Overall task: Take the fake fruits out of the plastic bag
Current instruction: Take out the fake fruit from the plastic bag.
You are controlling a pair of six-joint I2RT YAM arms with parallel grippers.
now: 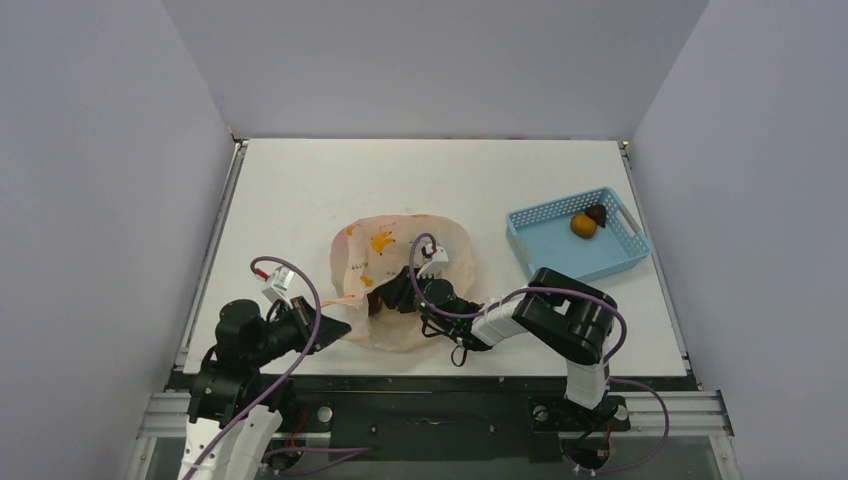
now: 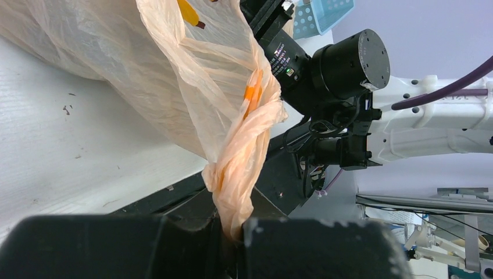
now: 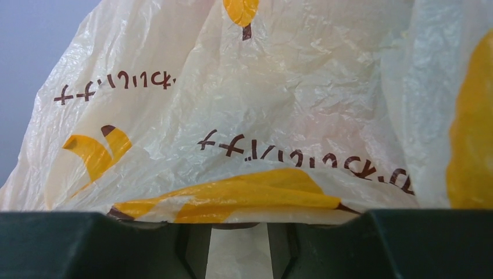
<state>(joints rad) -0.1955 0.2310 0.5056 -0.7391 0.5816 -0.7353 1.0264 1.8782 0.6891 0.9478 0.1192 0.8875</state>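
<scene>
L gripper (image 2: pixel 235 232): clenched on twisted handle of plastic bag (image 2: pixel 174 70). R gripper (image 3: pixel 238 225): nose against bag film; narrow gap betw. fingers, released or grasping can't tell.

This is looking like a robotics lab: a left arm (image 1: pixel 245 340) and a right arm (image 1: pixel 560 315) are sitting bolted to a metal frame (image 1: pixel 430 415) beside a white table (image 1: pixel 300 190), grey panels (image 1: pixel 100 150) are walling it in, and purple cables (image 1: pixel 318 298) are looping loose.
</scene>
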